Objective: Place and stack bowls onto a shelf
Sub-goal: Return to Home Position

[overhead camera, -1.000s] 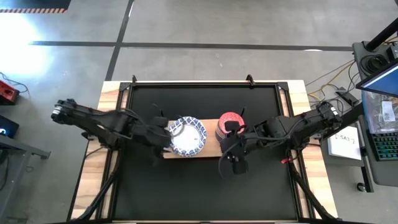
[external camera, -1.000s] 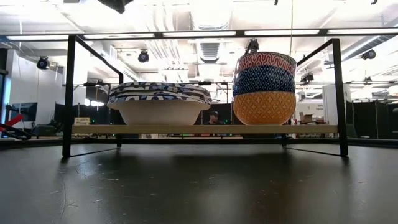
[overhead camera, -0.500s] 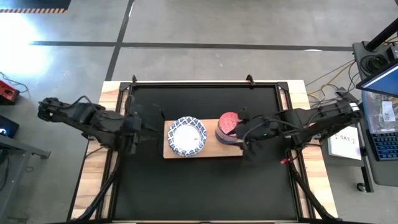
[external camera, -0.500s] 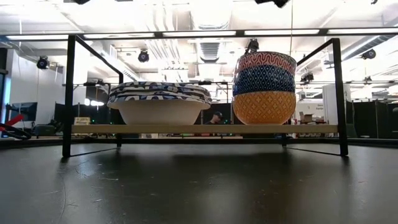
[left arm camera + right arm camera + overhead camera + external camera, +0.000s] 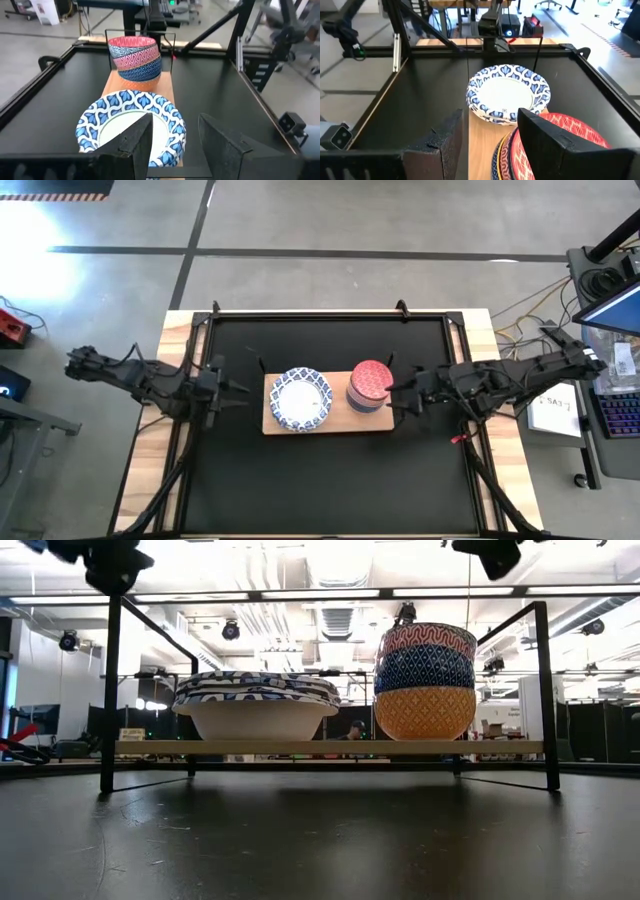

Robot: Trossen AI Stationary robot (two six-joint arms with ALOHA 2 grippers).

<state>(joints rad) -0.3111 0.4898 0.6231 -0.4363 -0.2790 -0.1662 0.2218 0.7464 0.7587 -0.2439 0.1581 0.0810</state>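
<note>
- My left gripper point(image 5: 235, 387) hovers above the table point(image 5: 320, 480), off the shelf's left end. Its fingers point(image 5: 137, 140) are spread and hold nothing.
- My right gripper point(image 5: 400, 393) hovers just off the shelf's right end, fingers point(image 5: 540, 135) likewise apart and empty.
- Between them the shelf point(image 5: 340, 423) stands mid-table.
- The wide bowls point(image 5: 301, 399) sit nested in one stack on its left half.
- The small bowls point(image 5: 370, 384) are stacked on its right half: orange lowest, blue above, red higher. The two stacks stand near each other, not touching.
</note>
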